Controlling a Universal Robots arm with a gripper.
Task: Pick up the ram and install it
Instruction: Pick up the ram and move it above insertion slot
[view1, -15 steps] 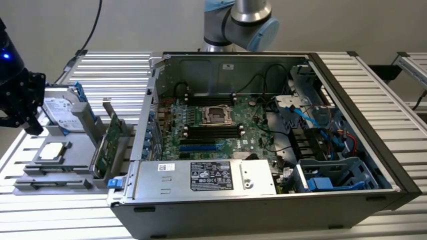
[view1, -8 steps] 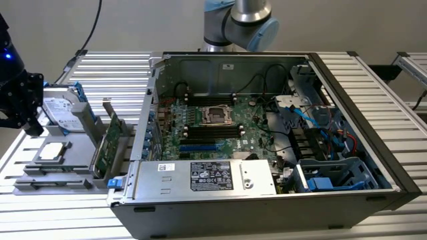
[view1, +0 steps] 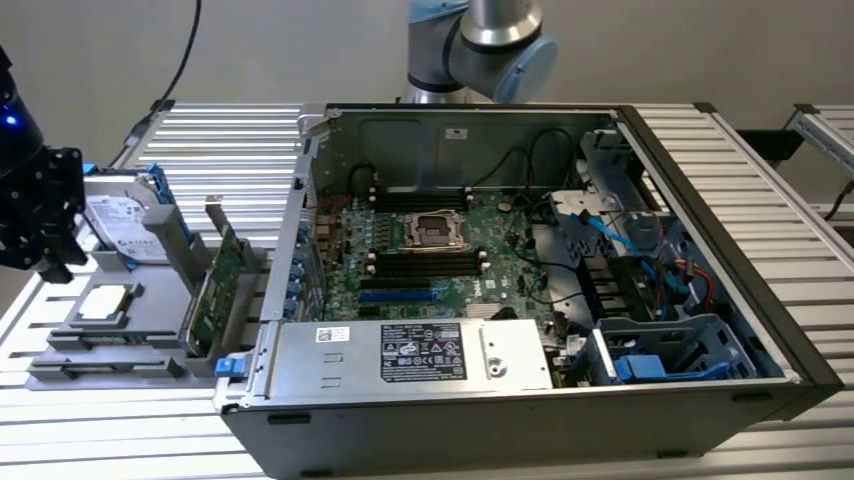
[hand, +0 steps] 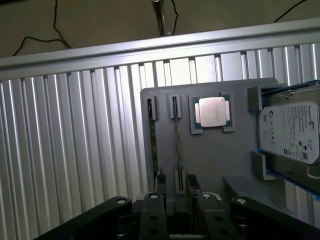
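A big open computer box (view1: 787, 330) sits on the ridged metal surface (view1: 747, 140). Next to it, on the exterior view's left, lies a grey tray (hand: 215, 160). In the tray are a silver hard drive (hand: 290, 132), a green card (hand: 152, 140) standing on its edge, the thin ram (hand: 176, 135) standing in the slot just beside that card, and a small square chip (hand: 214, 111). The black fingers (hand: 152, 212) hang over the tray. They are apart and hold nothing. One end of the ram points at the gap between them, and they do not touch it.
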